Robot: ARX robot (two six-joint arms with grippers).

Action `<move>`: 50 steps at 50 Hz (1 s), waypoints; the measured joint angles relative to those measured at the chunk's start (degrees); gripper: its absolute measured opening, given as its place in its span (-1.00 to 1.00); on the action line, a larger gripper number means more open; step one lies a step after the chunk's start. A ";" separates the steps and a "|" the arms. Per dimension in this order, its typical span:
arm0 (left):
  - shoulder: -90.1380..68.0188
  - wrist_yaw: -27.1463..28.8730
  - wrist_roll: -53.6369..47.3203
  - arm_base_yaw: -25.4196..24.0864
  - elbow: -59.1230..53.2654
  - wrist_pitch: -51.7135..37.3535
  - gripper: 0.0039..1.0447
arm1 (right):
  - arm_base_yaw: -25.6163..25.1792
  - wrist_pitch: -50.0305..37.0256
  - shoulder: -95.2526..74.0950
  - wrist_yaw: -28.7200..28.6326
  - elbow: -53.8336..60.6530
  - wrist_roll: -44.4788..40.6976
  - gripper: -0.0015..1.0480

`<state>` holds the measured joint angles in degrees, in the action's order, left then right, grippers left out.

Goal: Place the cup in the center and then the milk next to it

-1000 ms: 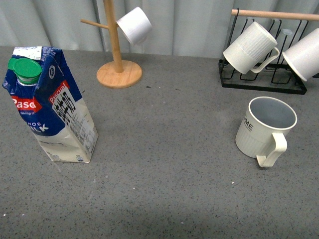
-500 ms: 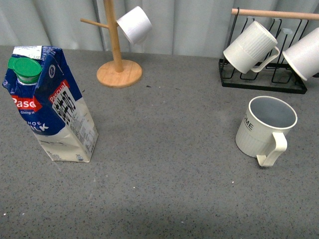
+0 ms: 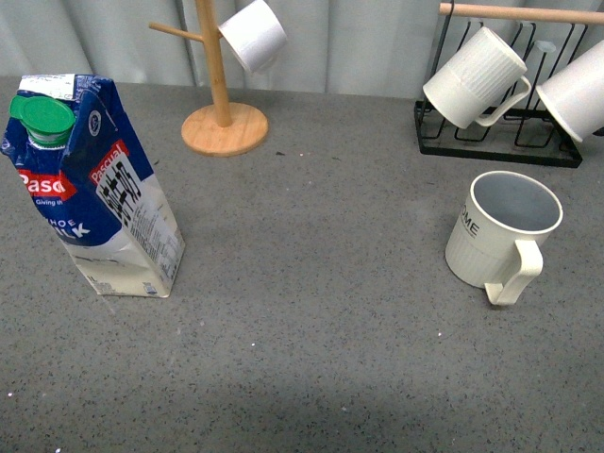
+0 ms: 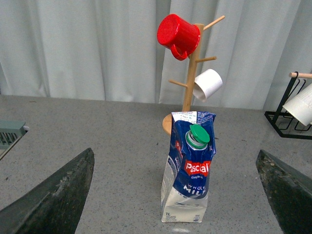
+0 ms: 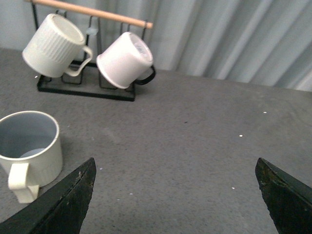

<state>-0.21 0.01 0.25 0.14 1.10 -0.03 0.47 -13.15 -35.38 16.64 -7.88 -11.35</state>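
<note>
The cup [image 3: 500,236], cream and ribbed with black lettering and a grey-blue inside, stands upright on the grey table at the right, handle toward me. It also shows in the right wrist view as the cup [image 5: 28,148], off to one side of my open right gripper [image 5: 178,204], whose fingers are empty. The milk [image 3: 90,189], a blue and white carton with a green cap, stands at the left. In the left wrist view the milk [image 4: 189,168] stands ahead of my open left gripper [image 4: 178,200], between the lines of its spread fingers and apart from them. Neither arm shows in the front view.
A wooden mug tree [image 3: 222,104] holds a white mug [image 3: 253,35] and a red mug [image 4: 178,35] at the back. A black wire rack [image 3: 495,142] with a wooden bar carries whiter mugs [image 3: 472,77] at the back right. A curtain hangs behind the table.
The front view has shifted slightly, so everything sits a little higher in the picture. The cup and the milk stand where they were on the table.
</note>
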 joint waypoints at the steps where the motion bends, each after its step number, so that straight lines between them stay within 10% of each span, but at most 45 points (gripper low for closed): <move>1: 0.00 0.00 0.00 0.00 0.00 0.00 0.88 | -0.35 -1.53 -3.13 -0.83 -0.87 0.00 0.82; 17: 0.00 0.00 0.00 0.00 0.00 0.00 0.88 | -5.05 -8.31 -45.38 -7.06 -18.18 3.17 0.82; 50: 0.00 0.00 0.00 0.00 0.00 0.00 0.88 | 2.10 4.48 -68.72 -10.51 -39.47 14.99 0.82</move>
<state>-0.21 0.01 0.25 0.14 1.10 -0.03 2.57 -8.67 -104.09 6.13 -47.35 3.64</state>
